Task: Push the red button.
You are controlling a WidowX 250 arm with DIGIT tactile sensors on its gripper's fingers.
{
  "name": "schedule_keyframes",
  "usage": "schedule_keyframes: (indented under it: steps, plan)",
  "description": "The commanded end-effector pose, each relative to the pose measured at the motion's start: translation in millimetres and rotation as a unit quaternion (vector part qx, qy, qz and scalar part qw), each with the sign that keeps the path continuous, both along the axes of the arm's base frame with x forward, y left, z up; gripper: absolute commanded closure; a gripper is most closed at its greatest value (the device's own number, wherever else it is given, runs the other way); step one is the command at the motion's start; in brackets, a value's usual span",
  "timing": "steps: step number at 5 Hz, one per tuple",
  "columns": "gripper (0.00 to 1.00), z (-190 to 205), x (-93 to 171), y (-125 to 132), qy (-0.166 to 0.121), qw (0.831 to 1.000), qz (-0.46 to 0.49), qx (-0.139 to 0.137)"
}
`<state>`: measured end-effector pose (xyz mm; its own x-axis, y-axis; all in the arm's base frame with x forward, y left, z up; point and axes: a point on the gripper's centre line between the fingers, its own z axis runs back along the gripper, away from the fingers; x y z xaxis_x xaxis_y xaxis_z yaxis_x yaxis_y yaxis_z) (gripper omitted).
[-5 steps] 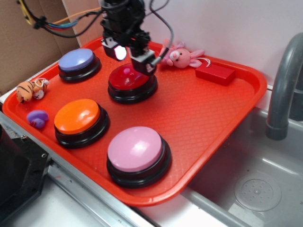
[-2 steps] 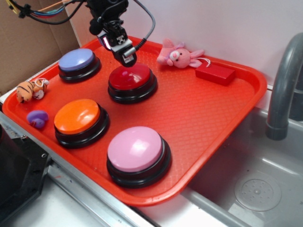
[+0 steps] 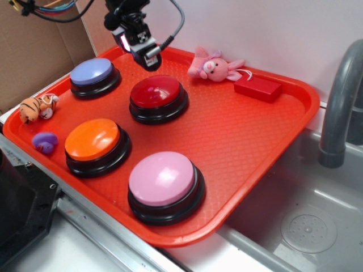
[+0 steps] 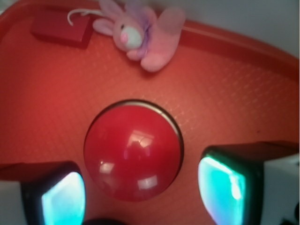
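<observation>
On the red tray [image 3: 266, 136], a pink button [image 3: 163, 179] is seen nearest, with an orange button [image 3: 92, 139] to its left and a small purple toy [image 3: 45, 140] and a tiger toy [image 3: 36, 107] at the left rim. The red button [image 3: 155, 92] is placed farther in, near the tray's middle, with nothing touching it; in the wrist view it [image 4: 133, 151] is framed between the two fingers [image 4: 224, 185], which are held wide apart and empty. A blue button [image 3: 92, 72] is set far left. The gripper [image 3: 143, 50] is held above the tray, right over the red button. A pink plush [image 3: 214, 67] and a red block [image 3: 258, 87] are found along the far edge. A sink [image 3: 306, 209] is seen to the right.
</observation>
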<state>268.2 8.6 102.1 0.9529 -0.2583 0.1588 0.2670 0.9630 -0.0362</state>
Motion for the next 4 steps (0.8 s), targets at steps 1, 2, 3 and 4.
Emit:
schedule_keyframes:
  steps: [1,2,3,4]
  plan:
    - [0.00,35,14,-9,-0.049,0.999,-0.011,0.006]
    - [0.00,41,10,-11,-0.058,0.998,-0.013,0.012]
    - [0.00,45,5,-12,-0.069,0.997,-0.011,0.015]
    - [0.00,50,-2,-11,-0.080,0.997,-0.007,0.018]
